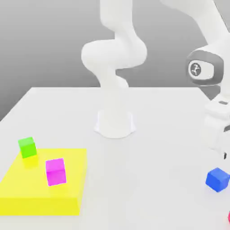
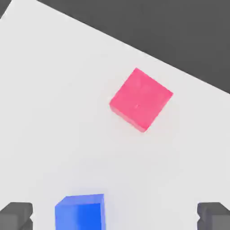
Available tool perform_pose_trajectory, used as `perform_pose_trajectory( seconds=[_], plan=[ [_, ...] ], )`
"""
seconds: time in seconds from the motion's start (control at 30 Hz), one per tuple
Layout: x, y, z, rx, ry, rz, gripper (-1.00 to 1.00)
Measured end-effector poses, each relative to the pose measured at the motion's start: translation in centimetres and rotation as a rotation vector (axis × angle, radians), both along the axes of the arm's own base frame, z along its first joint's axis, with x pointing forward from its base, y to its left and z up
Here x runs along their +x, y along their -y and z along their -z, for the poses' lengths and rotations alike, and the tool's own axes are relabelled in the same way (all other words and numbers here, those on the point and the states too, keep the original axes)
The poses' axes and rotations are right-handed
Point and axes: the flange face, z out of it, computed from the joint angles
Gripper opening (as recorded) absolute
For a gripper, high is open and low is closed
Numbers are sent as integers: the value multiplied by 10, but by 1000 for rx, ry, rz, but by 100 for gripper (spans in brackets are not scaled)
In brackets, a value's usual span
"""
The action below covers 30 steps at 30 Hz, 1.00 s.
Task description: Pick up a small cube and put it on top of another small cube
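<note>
The small cube (image 1: pixel 218 179) is bright blue and rests on the white table at the exterior view's right. In the hand view the small cube (image 2: pixel 81 211) lies between my two dark fingertips (image 2: pixel 15 215), nearer to one of them. My gripper (image 1: pixel 223 152) hovers just above it, and the gripper (image 2: pixel 115 219) is open with nothing held. A pink-red cube (image 2: pixel 140 99) lies on the table a short way beyond the blue one. At the exterior view's lower right edge, a sliver of this pink-red cube (image 1: pixel 228 218) shows.
A flat yellow platform (image 1: pixel 72 197) lies at the exterior view's lower left, carrying a green cube (image 1: pixel 27 147) and a magenta cube (image 1: pixel 55 171). The arm's white base (image 1: pixel 115 123) stands mid-table. The table edge (image 2: pixel 134 47) runs close behind the pink-red cube.
</note>
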Motion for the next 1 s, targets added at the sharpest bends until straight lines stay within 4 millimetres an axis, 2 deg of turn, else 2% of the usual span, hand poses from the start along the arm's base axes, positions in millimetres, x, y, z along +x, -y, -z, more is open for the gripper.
perform_pose_trajectory(
  seconds=[0.07, 0.2, 0.23, 0.47, 0.63, 0.7, 0.8, 0.83, 0.9, 1.0],
  plan=[
    [-15, -7, 32, -26, -26, -24, 0],
    [-20, -9, 83, -35, -34, -32, 0],
    [-21, -8, 92, -35, -34, -32, -100],
    [-21, -9, 93, -35, -33, -32, -100],
    [-20, -7, 40, -35, -33, -31, -100],
    [4, 24, 22, -42, -25, -9, -100],
    [44, 90, -2, -55, -16, 35, -100],
    [56, 117, -9, -58, -14, 56, -100],
    [78, 183, -24, -64, -14, 123, -100],
    [88, 269, -44, -67, -18, 188, -100]
  ],
)
